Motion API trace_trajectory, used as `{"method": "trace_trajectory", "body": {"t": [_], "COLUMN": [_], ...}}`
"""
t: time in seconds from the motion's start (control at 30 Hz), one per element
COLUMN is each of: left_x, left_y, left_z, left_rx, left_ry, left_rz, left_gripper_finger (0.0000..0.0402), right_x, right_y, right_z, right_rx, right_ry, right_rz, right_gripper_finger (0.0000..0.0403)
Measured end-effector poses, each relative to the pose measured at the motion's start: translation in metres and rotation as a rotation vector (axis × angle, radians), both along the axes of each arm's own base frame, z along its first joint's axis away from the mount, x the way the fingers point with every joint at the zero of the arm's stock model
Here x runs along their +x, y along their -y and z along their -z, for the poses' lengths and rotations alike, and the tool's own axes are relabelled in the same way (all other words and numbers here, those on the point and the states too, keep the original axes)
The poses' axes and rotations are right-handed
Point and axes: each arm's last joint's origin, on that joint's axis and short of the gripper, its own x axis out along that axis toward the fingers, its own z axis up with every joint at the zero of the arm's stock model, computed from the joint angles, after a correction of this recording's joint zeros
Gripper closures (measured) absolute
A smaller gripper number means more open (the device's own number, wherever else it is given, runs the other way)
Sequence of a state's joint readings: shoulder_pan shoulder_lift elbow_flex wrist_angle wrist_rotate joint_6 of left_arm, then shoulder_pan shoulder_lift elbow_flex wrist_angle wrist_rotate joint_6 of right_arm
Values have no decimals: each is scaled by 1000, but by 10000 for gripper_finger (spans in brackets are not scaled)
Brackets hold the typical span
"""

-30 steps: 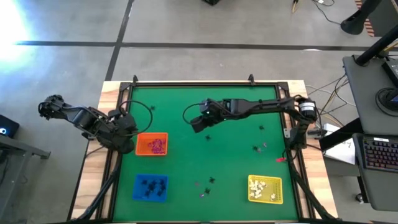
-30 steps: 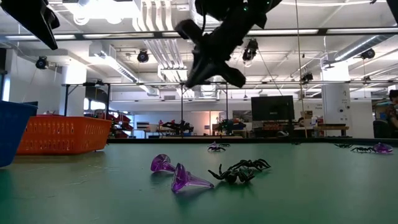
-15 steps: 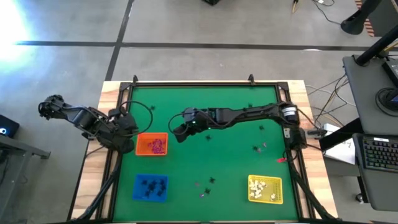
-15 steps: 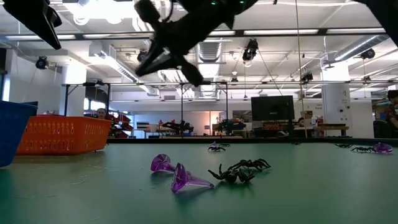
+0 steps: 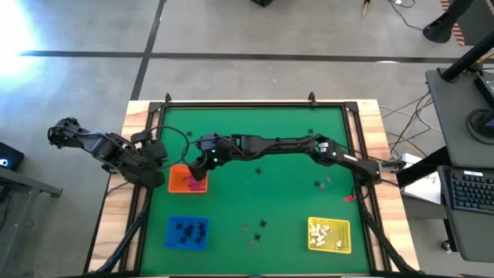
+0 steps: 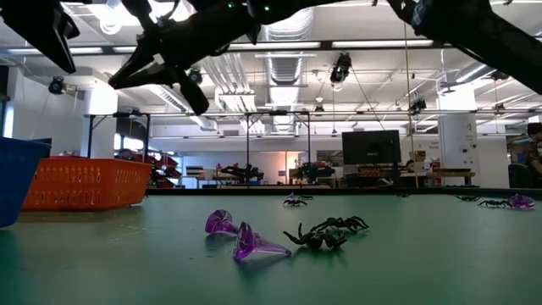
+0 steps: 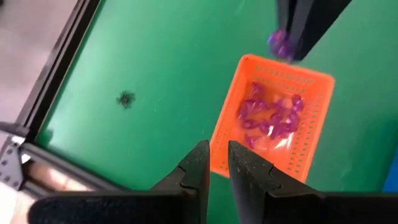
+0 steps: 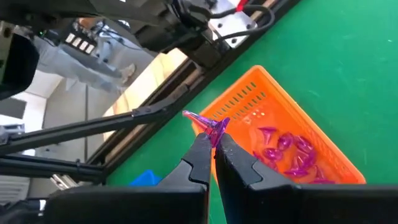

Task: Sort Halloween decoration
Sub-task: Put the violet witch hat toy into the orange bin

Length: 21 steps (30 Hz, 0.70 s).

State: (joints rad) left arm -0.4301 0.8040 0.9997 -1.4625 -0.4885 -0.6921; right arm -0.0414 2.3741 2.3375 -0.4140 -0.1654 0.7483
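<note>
- The right gripper (image 8: 212,146) is stretched across the green table (image 5: 285,208), its fingers pinched tight on a purple trinket (image 8: 208,125) that sticks out past the tips.
- It hangs above the orange tray (image 5: 174,181), where more purple trinkets (image 7: 270,119) lie.
- The left gripper (image 7: 213,163) waits beside that tray, fingers nearly closed, holding nothing.

One purple trinket (image 8: 208,124), cone-shaped with a thin stem, sits pinched in the right gripper (image 8: 213,142) above the orange tray (image 8: 249,102), where more purple ones (image 7: 267,118) lie heaped. Black ones (image 5: 187,229) fill the blue tray (image 5: 171,241); white ones (image 5: 327,232) fill the yellow tray (image 5: 345,246). A few purple cones (image 6: 241,237) and several black spiders (image 6: 329,231) lie loose on the surface (image 5: 270,193)
</note>
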Motion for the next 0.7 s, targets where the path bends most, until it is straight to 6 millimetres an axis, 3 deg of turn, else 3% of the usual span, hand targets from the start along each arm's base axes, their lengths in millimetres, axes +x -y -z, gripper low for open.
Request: {"method": "trace_trajectory", "body": {"t": [0.2,0.47,0.7], "left_x": [1,2,10], "left_y": [1,2,7], "left_z": [-4,-9,-2], "left_rx": [-47,-127,-146], "left_ry": [103,243,247], "left_rz": [3,31,123], "left_gripper_finger": [355,306,302], "right_x": [2,5,7], "right_y": [0,1,0], "right_z": [5,-7,-11], "right_rx": [-9,-22,-48], "right_ry": [-3,84,131], "right_rz": [0,0,-13], "right_gripper_finger": [394,394,394]}}
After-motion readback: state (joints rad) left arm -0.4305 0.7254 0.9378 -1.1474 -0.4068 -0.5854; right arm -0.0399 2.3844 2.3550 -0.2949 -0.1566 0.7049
